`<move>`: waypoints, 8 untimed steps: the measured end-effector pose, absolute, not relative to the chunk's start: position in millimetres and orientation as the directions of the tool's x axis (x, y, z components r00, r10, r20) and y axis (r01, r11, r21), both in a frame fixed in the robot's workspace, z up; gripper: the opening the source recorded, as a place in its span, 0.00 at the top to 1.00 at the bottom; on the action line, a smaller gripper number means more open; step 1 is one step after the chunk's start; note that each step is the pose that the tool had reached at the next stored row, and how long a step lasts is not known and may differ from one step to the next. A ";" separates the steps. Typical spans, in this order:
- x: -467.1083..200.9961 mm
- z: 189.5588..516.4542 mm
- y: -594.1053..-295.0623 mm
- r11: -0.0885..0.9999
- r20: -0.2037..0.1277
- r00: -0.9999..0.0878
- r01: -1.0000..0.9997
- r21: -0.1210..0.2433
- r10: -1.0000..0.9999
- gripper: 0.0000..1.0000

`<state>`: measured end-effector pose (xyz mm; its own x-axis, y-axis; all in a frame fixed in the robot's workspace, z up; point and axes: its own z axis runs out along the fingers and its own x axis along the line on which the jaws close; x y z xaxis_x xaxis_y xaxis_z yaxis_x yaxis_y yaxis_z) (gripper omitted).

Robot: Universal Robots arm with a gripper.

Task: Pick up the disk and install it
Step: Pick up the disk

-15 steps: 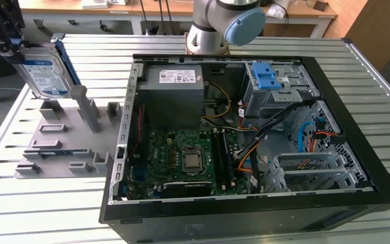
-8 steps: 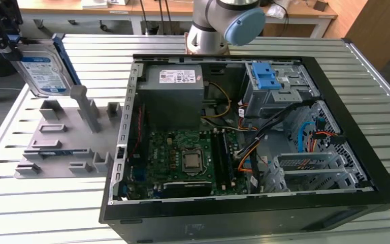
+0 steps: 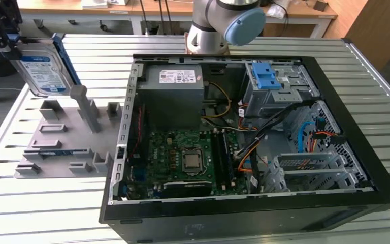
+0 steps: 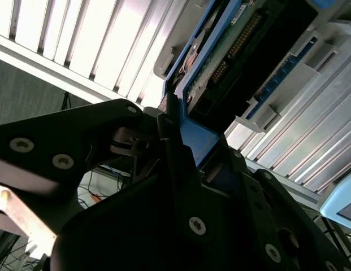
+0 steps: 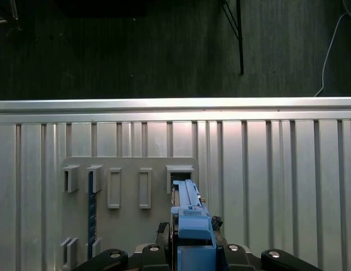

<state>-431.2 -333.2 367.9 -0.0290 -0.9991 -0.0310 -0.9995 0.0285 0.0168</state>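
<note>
Exterior view, pincer point(image 3: 6, 43) gripping disk point(image 3: 42, 73), upright

Silver disk point(image 3: 40, 73), blue-framed, blue-and-white labelled; grey holder point(image 3: 54, 152); black case point(image 3: 249, 216); ribbed silvery table point(image 3: 39, 218).

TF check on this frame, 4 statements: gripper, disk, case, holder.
1. The gripper is shut on the disk. True.
2. The disk is seated in the computer case's drive bay. False: it is held upright over the grey holder, outside the computer case, on the exterior view's left.
3. The computer case lies open with its motherboard exposed. True.
4. The grey holder sits inside the computer case. False: it rests on the slatted table beside the case.
</note>
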 end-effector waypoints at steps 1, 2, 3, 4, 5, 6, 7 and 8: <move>-431.2 367.9 -333.2 0.029 -0.031 -0.029 -0.999 0.017 -0.999 0.64; -431.2 367.9 -333.2 0.029 -0.031 -0.029 -0.999 0.017 -0.999 0.64; -431.2 368.1 -333.2 0.029 -0.031 -0.029 -0.999 0.017 -0.999 0.64; -431.2 368.7 -333.2 0.028 -0.031 -0.029 -0.999 0.017 -0.999 0.64; -431.2 369.5 -333.2 0.028 -0.031 -0.029 -0.999 0.017 -0.999 0.64; -431.2 370.1 -333.2 0.029 -0.031 -0.029 -0.999 0.017 -0.999 0.64; -431.2 370.9 -333.2 0.029 -0.031 -0.029 -0.999 0.017 -0.999 0.64; -431.2 371.5 -333.2 0.029 -0.031 -0.029 -0.999 0.017 -0.999 0.64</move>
